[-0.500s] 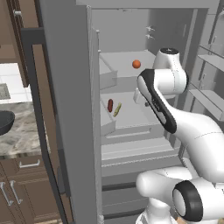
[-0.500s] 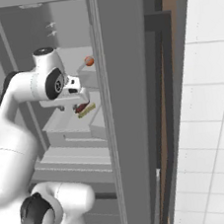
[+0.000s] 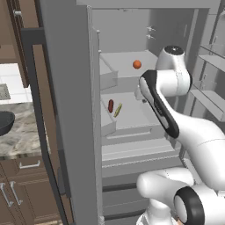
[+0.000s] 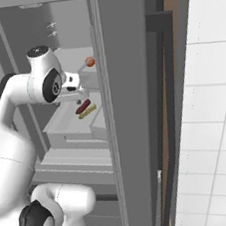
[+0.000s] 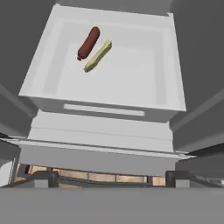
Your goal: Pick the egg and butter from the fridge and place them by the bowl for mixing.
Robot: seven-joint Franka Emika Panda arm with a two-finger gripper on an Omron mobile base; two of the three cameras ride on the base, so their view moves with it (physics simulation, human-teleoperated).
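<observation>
Butter (image 5: pixel 97 56) is seen lying just beside a dark red oblong item (image 5: pixel 88 43) in a pale drawer (image 5: pixel 175 94) of the open fridge (image 3: pixel 70 110), the egg (image 3: pixel 137 64) sits on the shelf above, the bowl (image 3: pixel 5 122) rests on the counter, and the gripper (image 4: pixel 84 91) is spread wide, holding nothing.

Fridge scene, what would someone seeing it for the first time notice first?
Probably the open grey fridge with the white arm reaching into it. Next, the colours against the grey: the small orange-brown egg alone on an upper shelf, and below it, in a pale tray, the yellow butter lying right beside a dark red oblong item. At the far left of the left base view, a dark bowl sits on the counter.
</observation>
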